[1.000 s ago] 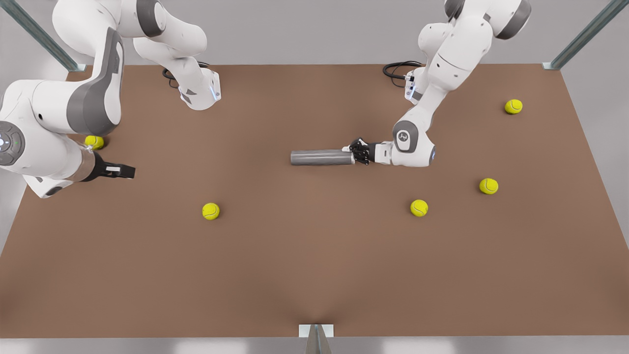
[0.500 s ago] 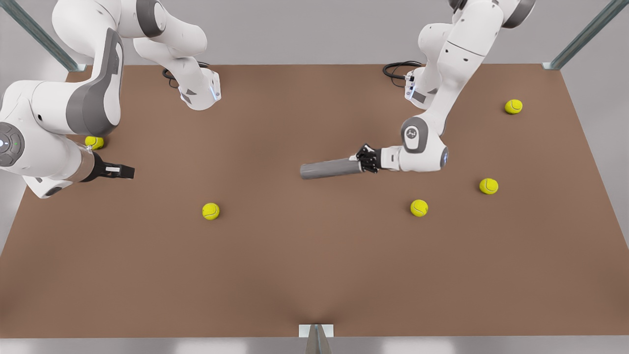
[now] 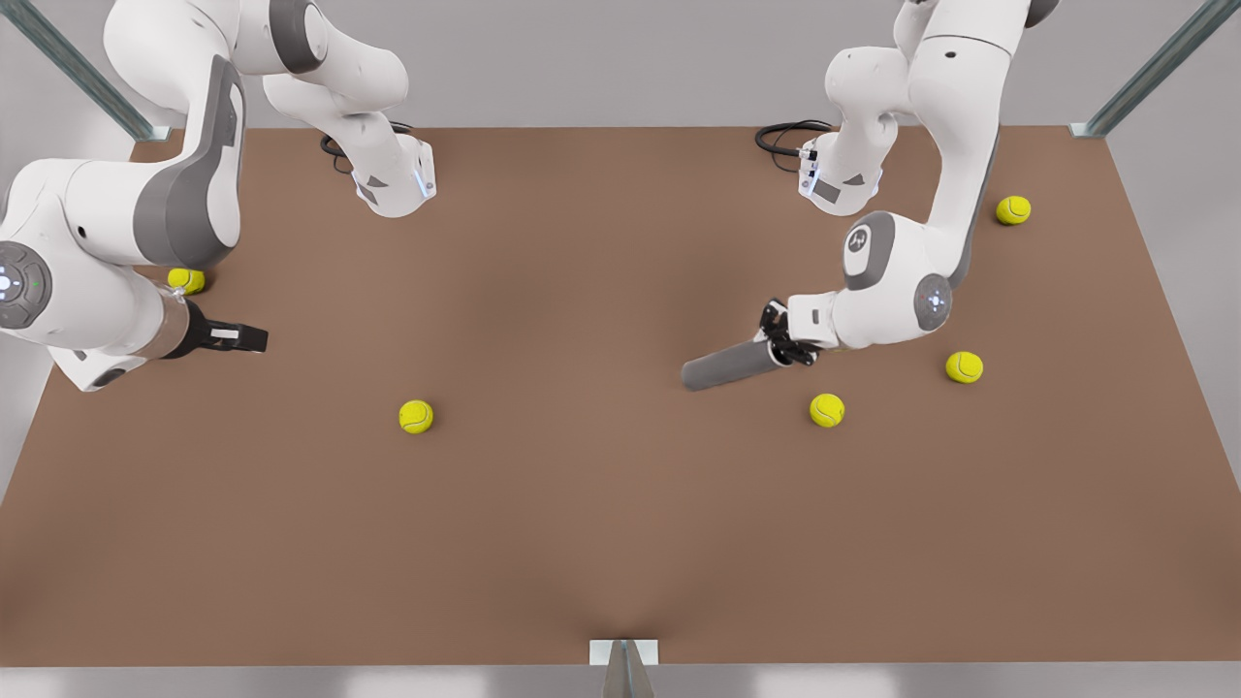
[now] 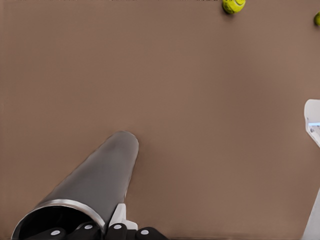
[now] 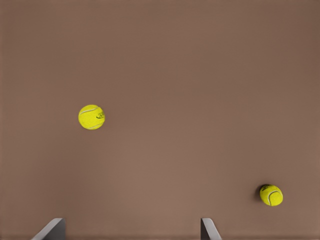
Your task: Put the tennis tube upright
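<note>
The left claw [image 3: 787,347] sits on the front view's right side of the brown table [image 3: 601,543], clenched on the silvery-rimmed end of the tennis tube [image 3: 729,365]. The grey tube slants away from the claw toward the front view's lower left; its far end seems to be near or on the table, though I cannot tell whether it touches. In the left wrist view the tube [image 4: 95,190] runs out from the claw [image 4: 97,233], rim nearest the camera, dark open mouth showing. The right claw [image 3: 242,337] waits at the front view's left side above the table; its fingers [image 5: 50,230] stand apart with nothing between them. Five yellow-green tennis balls lie scattered: one [image 3: 826,409] just beside the tube, one [image 3: 964,366] near the left arm's wrist, one [image 3: 1012,209] toward the far right corner, one [image 3: 415,416] left of centre, and one [image 3: 186,280] partly hidden behind the right arm.
</note>
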Controlling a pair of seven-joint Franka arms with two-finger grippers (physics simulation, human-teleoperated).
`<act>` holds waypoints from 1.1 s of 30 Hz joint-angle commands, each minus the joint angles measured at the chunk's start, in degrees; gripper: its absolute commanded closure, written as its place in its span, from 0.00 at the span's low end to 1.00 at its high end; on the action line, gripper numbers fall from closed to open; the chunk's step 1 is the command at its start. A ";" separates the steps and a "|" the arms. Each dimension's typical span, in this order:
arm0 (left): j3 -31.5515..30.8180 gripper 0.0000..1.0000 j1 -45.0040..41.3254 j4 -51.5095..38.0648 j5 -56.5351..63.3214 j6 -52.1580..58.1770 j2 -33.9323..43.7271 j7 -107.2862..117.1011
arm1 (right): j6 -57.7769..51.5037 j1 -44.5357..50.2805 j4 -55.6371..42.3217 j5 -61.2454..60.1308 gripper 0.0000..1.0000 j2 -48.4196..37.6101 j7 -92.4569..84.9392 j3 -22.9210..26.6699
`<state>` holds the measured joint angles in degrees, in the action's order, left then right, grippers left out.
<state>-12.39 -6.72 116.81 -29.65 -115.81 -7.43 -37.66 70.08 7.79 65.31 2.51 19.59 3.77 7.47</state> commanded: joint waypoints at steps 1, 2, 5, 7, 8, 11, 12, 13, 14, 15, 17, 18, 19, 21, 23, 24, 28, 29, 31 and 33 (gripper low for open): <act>0.26 0.79 -0.22 -1.14 4.51 5.60 0.04 23.60 | -0.04 0.03 -0.01 -0.05 0.00 -0.08 0.09 0.00; 0.61 0.79 -0.13 -1.67 4.60 5.60 0.04 23.95 | -0.04 -0.06 -0.01 -0.05 0.00 -0.08 0.09 0.00; 1.05 0.79 -0.13 -3.51 6.70 5.60 0.04 27.99 | -0.04 -0.06 -0.10 -0.05 0.00 -0.08 0.09 0.00; 2.02 0.79 -0.13 -4.66 7.41 7.18 0.13 28.96 | -0.04 0.03 -0.01 -0.05 0.00 -0.08 0.09 0.00; 2.55 0.79 -0.13 -5.54 8.99 7.88 0.22 29.40 | -0.04 0.03 -0.10 -0.05 0.00 -0.08 0.09 0.00; 4.66 0.79 -0.13 -8.26 10.57 9.99 0.22 31.59 | -0.04 -0.06 -0.10 0.04 0.00 -0.16 0.09 0.00; 4.66 0.79 -0.13 -8.26 11.62 9.99 0.22 31.86 | -0.04 -0.14 -0.10 0.04 0.00 -0.16 0.09 0.00; 4.75 0.79 -0.13 -8.35 12.59 9.99 0.22 32.30 | -0.04 -0.14 -0.10 0.04 0.00 -0.08 0.09 0.00; 5.80 0.79 -0.13 -9.58 14.53 9.99 0.22 32.30 | -0.04 -0.14 -0.10 0.04 0.00 -0.08 0.09 0.00; 6.06 0.79 0.83 -9.76 14.53 9.99 0.22 32.21 | -0.04 -0.14 -0.10 0.04 0.00 -0.16 0.09 0.00; 7.12 0.79 1.36 -11.78 15.14 10.08 0.22 32.21 | -0.04 -0.06 -0.10 0.04 0.00 -0.08 0.09 0.00; 7.29 0.79 1.45 -12.83 16.02 10.69 0.22 32.30 | -0.04 -0.06 -0.10 -0.05 0.00 -0.08 0.09 0.00; 7.29 0.79 2.15 -13.45 17.16 10.87 0.22 32.21 | -0.04 -0.06 -0.10 0.04 0.00 -0.08 0.09 0.00; 7.29 0.79 2.94 -15.91 18.57 11.92 0.13 32.12 | -0.04 -0.06 -0.10 -0.05 0.00 -0.16 0.09 0.00; 7.29 0.79 3.82 -17.40 20.42 12.01 0.13 32.12 | -0.04 -0.06 -0.10 -0.05 0.00 -0.16 0.09 0.00; 7.29 0.79 3.82 -17.58 21.30 12.01 0.13 32.21 | -0.04 -0.06 -0.10 0.04 0.00 -0.16 0.09 0.00; 7.29 0.79 6.55 -20.48 23.67 14.83 0.13 32.30 | -0.04 0.12 -0.10 -0.05 0.00 -0.16 0.09 0.00; 7.29 0.79 6.63 -20.48 24.37 14.83 0.13 32.30 | -0.04 0.12 -0.10 -0.05 0.00 -0.16 0.09 0.00; 7.29 0.79 8.13 -20.48 27.00 14.74 -0.39 32.30 | -0.04 0.12 -0.10 -0.05 0.00 -0.16 0.09 0.00; 7.29 0.79 9.27 -20.48 28.59 14.74 -1.18 32.30 | -0.04 0.12 -0.10 -0.05 0.00 -0.16 0.09 -0.09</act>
<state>-5.08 2.23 96.39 -3.40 -102.03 -8.58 -10.97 70.07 7.91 65.24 2.49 19.50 3.83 7.40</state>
